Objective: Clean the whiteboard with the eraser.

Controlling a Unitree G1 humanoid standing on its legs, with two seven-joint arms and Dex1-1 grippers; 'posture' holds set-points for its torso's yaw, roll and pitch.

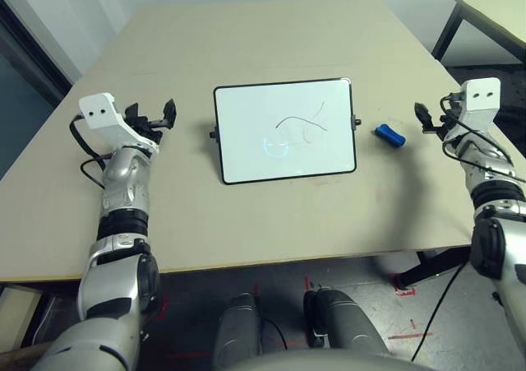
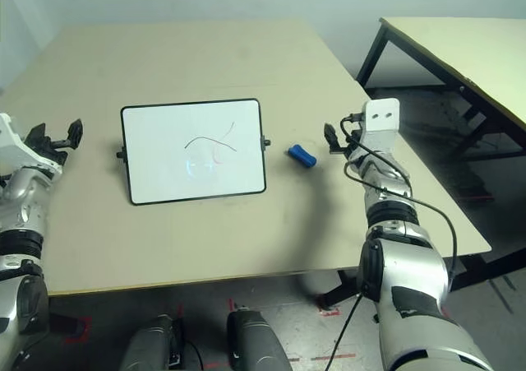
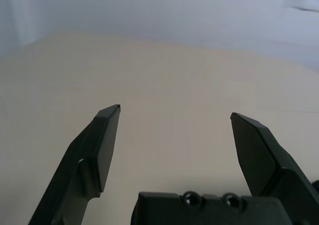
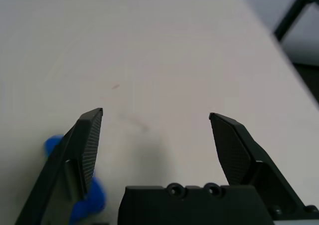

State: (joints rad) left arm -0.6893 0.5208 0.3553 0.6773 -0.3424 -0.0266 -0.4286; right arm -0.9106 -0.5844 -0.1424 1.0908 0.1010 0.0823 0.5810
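Note:
The whiteboard (image 1: 285,130) stands propped up in the middle of the table, black-framed, with a few thin dark and faint pen strokes near its centre. The blue eraser (image 1: 389,135) rests on the table just right of the board's right edge. My right gripper (image 1: 429,117) hovers a little to the right of the eraser, open and holding nothing; in the right wrist view the eraser (image 4: 52,145) peeks out behind one finger (image 4: 84,147). My left gripper (image 1: 161,116) stands open and empty to the left of the board, over bare table.
The beige table (image 1: 246,223) has bare room in front of and behind the board. A second table (image 2: 460,50) with black legs stands off to the right across a gap. Cables trail from both wrists.

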